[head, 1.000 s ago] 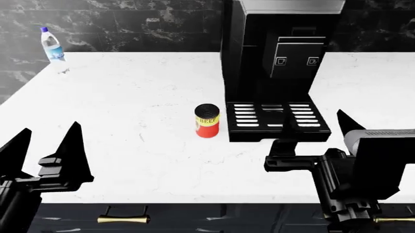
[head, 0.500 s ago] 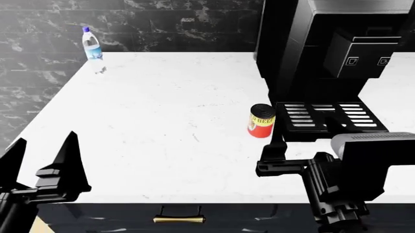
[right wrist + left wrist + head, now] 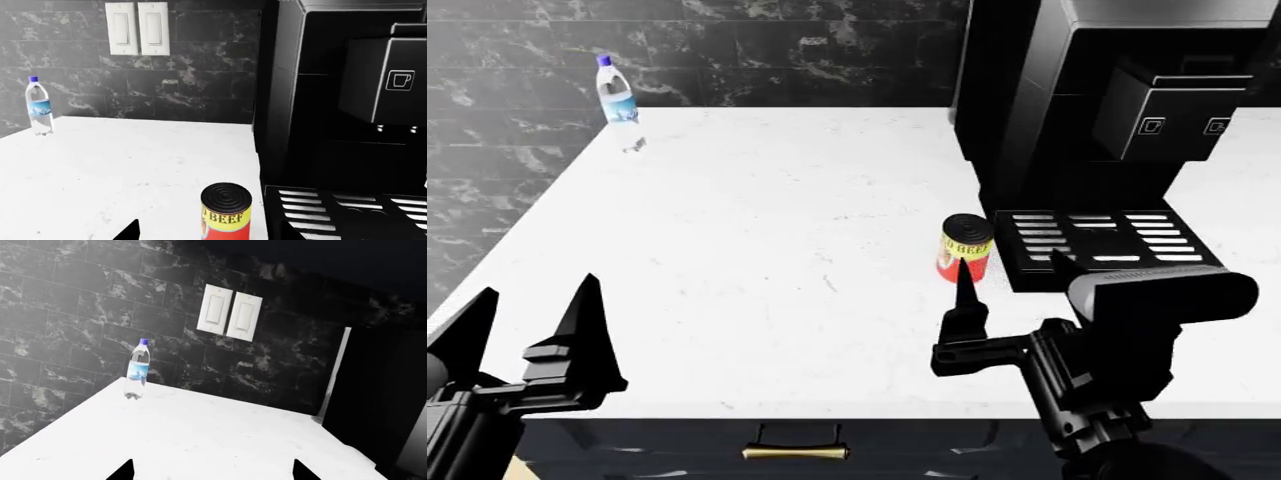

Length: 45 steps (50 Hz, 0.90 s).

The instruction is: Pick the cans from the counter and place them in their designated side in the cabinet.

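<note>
A single can [image 3: 965, 250], yellow over red and marked "BEEF" with a dark lid, stands upright on the white counter [image 3: 761, 230] beside the coffee machine's drip tray. My right gripper [image 3: 1009, 263] is open just short of it. In the right wrist view the can [image 3: 226, 212] shows straight ahead between the spread fingertips of the right gripper [image 3: 210, 232], untouched. My left gripper [image 3: 527, 325] hangs open and empty over the counter's near left edge. Its wrist view shows the left gripper [image 3: 212, 472] with the counter [image 3: 200, 440] and a clear bottle ahead. The cabinet is out of view.
A tall black coffee machine [image 3: 1094, 100] with a slotted drip tray [image 3: 1101, 240] stands right of the can. A clear bottle [image 3: 615, 90] with a blue label stands at the far left by the dark tiled wall. Below the counter edge a dark front carries a brass handle [image 3: 794, 452].
The head view first swung left, shifting the scene rightward. Since then my right gripper has moved down and forward toward the can. The left gripper barely moved.
</note>
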Tool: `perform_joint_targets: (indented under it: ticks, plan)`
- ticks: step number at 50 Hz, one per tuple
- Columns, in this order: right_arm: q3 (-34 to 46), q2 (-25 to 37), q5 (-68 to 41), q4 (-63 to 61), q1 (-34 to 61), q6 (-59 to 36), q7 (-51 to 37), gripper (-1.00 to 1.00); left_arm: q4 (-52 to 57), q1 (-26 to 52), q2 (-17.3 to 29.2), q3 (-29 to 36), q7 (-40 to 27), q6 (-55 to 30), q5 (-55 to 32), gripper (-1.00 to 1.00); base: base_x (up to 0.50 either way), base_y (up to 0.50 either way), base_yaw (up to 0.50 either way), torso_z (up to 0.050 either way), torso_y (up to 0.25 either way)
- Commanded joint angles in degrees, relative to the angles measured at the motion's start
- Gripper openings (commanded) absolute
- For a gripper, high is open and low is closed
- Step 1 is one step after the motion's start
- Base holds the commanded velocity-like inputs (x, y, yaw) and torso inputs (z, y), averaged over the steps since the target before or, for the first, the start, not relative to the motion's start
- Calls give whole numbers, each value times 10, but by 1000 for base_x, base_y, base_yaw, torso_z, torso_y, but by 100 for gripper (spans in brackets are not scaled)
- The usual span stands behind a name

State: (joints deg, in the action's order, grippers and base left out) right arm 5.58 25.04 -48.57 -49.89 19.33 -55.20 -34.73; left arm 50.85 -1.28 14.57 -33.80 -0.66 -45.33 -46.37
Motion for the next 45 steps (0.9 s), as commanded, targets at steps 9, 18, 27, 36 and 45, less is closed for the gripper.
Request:
perform_joint_targets:
  ticks: [9, 18, 27, 36, 45]
  plan:
    - [25, -2, 11, 56, 14, 14, 27, 100, -13, -6, -1, 13, 2, 20, 16, 100, 0, 0, 0, 0, 0]
    - [35, -7, 23, 80, 16, 28, 34, 100, -7, -11, 2, 7, -4, 18, 6, 100, 0, 0, 0, 0, 0]
    - [48, -13, 29, 104, 31, 29, 41, 100, -3, -14, 5, 3, -10, 18, -2, 100, 0, 0, 0, 0, 0]
    - [65, -19, 44, 139, 53, 35, 50, 100, -4, -12, 10, 3, -15, 18, -6, 100, 0, 0, 0, 0, 0]
    - [76, -23, 52, 160, 70, 37, 54, 100, -4, -13, 12, 3, -18, 21, -10, 100, 0, 0, 0, 0, 0]
